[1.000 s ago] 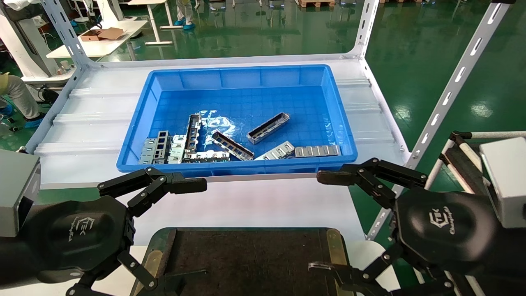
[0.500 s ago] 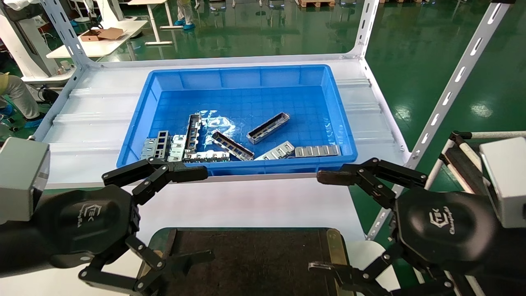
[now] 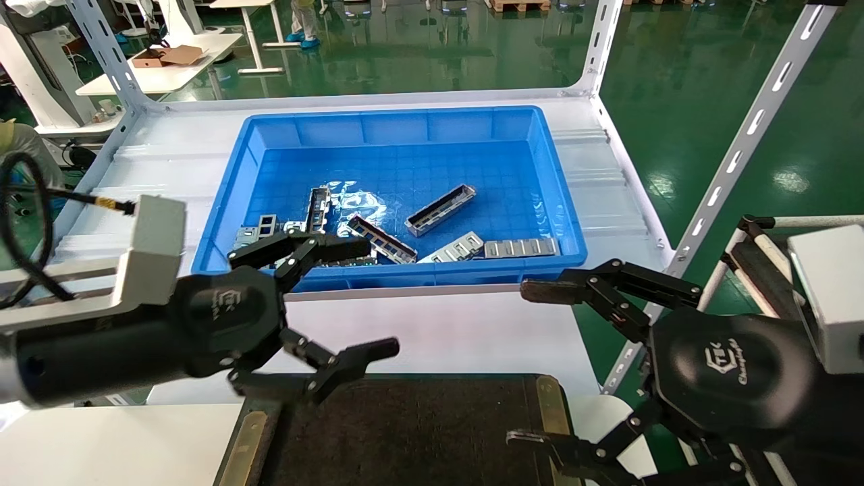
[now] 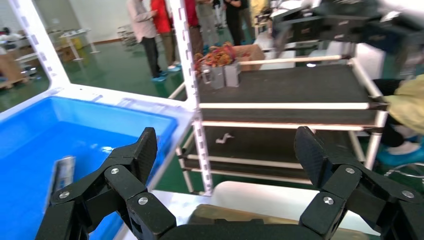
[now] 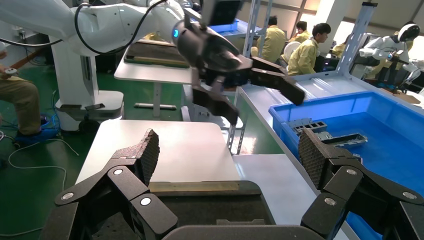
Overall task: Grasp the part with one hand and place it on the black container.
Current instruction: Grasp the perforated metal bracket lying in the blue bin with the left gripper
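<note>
The part (image 3: 441, 209), a silver-grey trough, lies at an angle on the floor of the blue bin (image 3: 405, 116), right of centre. My left gripper (image 3: 374, 297) is open and empty. It hovers at the bin's near wall, above the white shelf, with its upper finger over the bin's front left corner. It also shows in its own wrist view (image 4: 226, 147) and in the right wrist view (image 5: 267, 107). My right gripper (image 3: 526, 364) is open and empty, parked beside the right end of the black container (image 3: 405, 432). It also shows in its own wrist view (image 5: 229, 150).
Flat silver strips (image 3: 520, 248) and a dark-interior bar (image 3: 381, 238) lie along the bin's near wall. White slotted shelf posts (image 3: 742, 145) rise at the right. A trolley frame (image 3: 749, 250) stands beside my right arm. People stand in the background.
My left arm has sunk slightly and swung forward and right, from beside the black container to the bin's near wall, staying open. My right arm has not moved.
</note>
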Robot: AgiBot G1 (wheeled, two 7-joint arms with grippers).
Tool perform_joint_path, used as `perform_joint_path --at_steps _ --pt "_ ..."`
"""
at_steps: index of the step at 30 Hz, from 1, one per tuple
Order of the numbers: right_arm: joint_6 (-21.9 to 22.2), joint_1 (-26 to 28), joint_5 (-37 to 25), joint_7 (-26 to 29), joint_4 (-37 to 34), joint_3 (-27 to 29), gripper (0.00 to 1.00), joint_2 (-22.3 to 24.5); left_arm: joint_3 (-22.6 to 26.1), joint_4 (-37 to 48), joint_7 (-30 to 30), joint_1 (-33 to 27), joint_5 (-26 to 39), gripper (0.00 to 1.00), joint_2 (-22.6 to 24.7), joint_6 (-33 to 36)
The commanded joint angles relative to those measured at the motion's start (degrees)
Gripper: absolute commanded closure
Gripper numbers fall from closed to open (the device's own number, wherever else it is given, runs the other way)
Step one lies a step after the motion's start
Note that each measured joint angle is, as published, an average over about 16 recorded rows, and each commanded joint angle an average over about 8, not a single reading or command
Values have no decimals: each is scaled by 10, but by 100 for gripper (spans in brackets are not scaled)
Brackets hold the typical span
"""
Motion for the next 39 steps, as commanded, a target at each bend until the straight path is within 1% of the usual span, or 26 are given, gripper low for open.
perform_joint_path --at_steps 1,7,18,29,39 --pt "0 0 0 0 0 0 0 0 5 2 0 -6 14 0 9 -14" --pt "0 0 0 0 0 0 0 0 23 34 2 -34 56 0 53 -61" --pt "0 0 0 0 0 0 0 0 59 129 14 -85 135 0 139 -148" --pt "0 0 0 0 0 0 0 0 88 269 52 -147 200 0 236 -230" --pt "0 0 0 0 0 0 0 0 97 414 112 -197 227 0 314 -286"
